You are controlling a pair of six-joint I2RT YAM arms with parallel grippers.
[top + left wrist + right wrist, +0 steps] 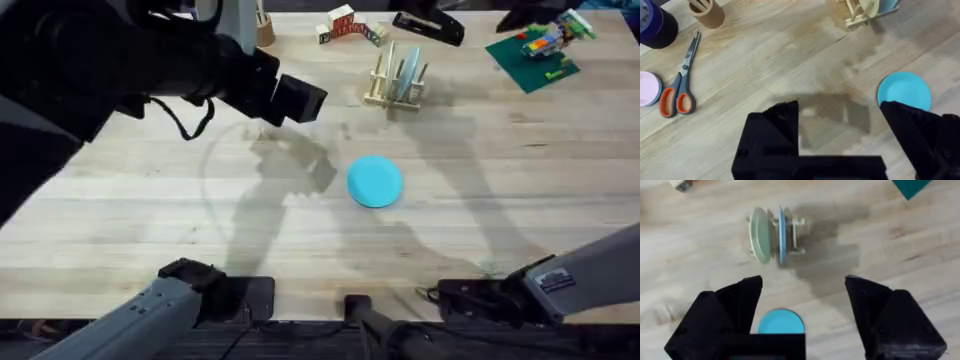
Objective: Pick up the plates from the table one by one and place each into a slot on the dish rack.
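Right now my left gripper (840, 125) hangs above the table (150, 210) with its jaws spread wide and nothing between them; the turquoise plate (903, 90) lies flat on the wood just beside my right-hand finger, outside the gap. My right gripper (802, 305) is also spread and empty, and the same plate (780, 321) shows low between its fingers, on the table beneath them. Farther off, the dish rack (395, 80) already holds two plates upright in its slots.
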